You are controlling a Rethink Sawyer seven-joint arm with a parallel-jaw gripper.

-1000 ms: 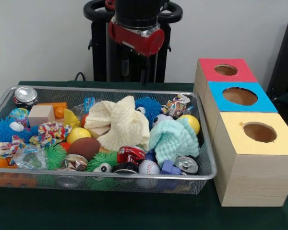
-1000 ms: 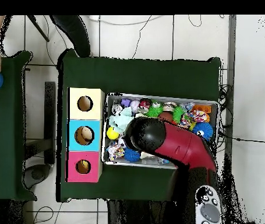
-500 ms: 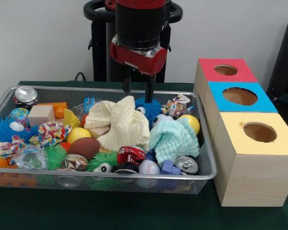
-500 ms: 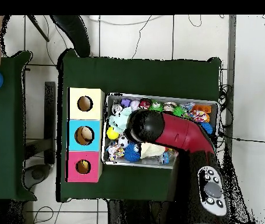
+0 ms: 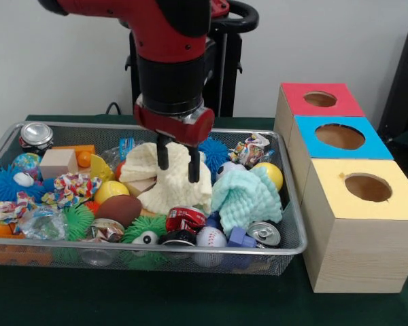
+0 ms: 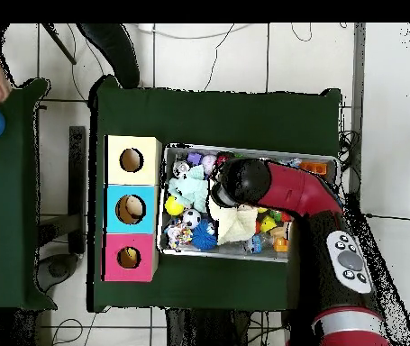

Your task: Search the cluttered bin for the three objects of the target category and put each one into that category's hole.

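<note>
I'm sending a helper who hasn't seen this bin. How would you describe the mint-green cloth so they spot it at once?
Start at the wire mesh bin and go to its end nearest the three coloured boxes. The mint-green cloth is heaped there beside a yellow ball. The other cloth, under the tool, is cream.

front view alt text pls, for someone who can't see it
A red and black robot arm reaches down into a wire mesh bin crammed with toys, cans and cloths, its open gripper over a cream cloth, the dark fingers spread against it. Beside the bin stand three wooden boxes with round holes, topped red, blue and yellow.
</note>
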